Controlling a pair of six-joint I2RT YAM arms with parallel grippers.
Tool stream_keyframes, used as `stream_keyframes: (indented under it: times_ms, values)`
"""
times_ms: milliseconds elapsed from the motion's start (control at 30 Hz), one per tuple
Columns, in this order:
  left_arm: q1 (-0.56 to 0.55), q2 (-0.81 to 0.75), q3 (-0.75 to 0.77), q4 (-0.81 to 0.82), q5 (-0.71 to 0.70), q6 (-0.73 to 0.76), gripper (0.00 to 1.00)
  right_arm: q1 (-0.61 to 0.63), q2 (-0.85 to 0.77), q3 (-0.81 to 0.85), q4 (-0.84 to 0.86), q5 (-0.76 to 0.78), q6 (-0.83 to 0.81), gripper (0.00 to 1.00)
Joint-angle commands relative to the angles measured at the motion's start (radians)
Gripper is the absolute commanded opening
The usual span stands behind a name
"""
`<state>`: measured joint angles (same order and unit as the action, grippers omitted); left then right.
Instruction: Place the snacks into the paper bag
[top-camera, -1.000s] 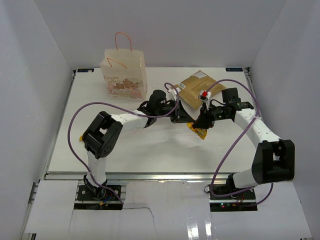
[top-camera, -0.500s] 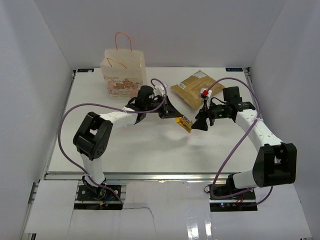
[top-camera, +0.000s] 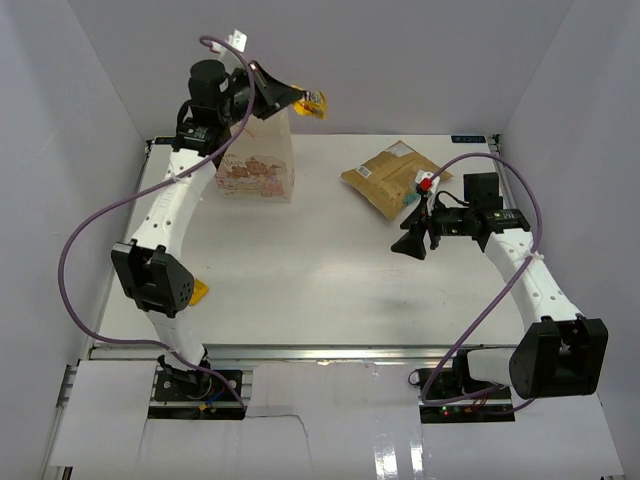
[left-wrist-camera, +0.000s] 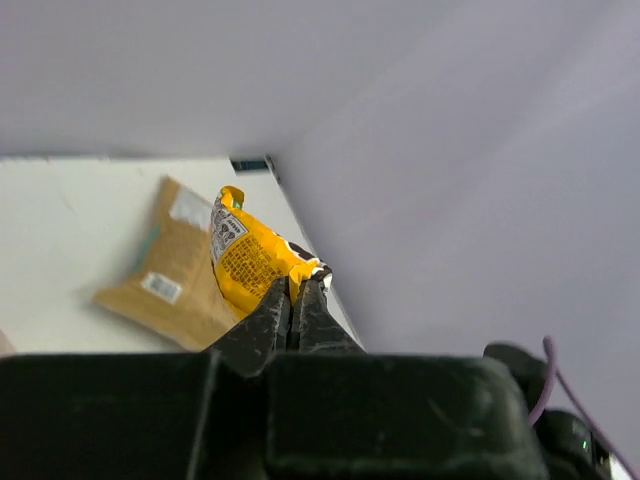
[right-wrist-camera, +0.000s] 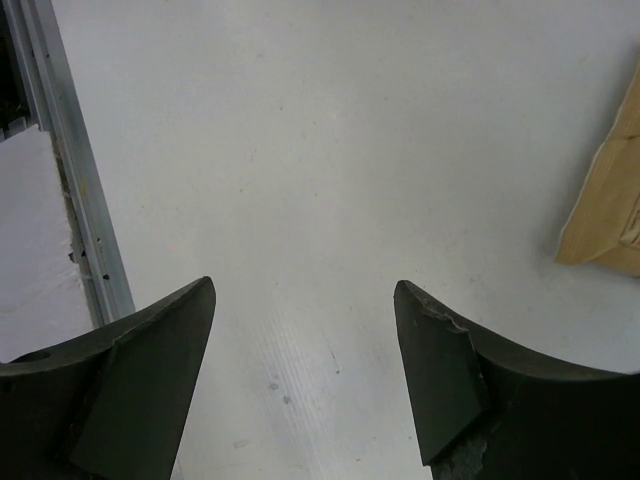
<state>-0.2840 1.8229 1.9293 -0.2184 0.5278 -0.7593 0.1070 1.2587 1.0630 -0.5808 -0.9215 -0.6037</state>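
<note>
Above paper bag (top-camera: 262, 172): left hand (top-camera: 297, 99) clamped on yellow M&M's packet (top-camera: 313, 104), held high by the mouth's right edge, probably for a drop inside.
Right of bag: large tan crinkly pouch (top-camera: 385, 177) flat on desk (top-camera: 300, 280), not yet bagged.
Farther right of bag: right hand (top-camera: 412, 245) low, fingers apart, empty.
Left wrist view: pinch on packet's lower corner; bag unseen.
Top view: bag and both arms.

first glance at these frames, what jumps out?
The left tool is high at the back left, shut on a yellow packet near the top of the paper bag. The right tool hangs open and empty over the table, close to the tan pouch lying flat at the back right.
</note>
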Motion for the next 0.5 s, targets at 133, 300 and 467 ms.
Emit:
stream_keyframes:
  times_ms: [133, 300, 467]
  values:
    - [0.094, 0.016, 0.146, -0.151, -0.236, -0.002, 0.00, -0.001, -0.025, -0.052, -0.011, 0.007, -0.016, 0.78]
    - [0.135, 0.041, 0.219, -0.183, -0.296, 0.031, 0.00, -0.003, -0.024, -0.054, -0.008, 0.023, -0.016, 0.78]
    - [0.155, 0.079, 0.260, -0.239, -0.315, 0.057, 0.00, -0.003, -0.015, -0.057, -0.005, 0.026, -0.011, 0.78]
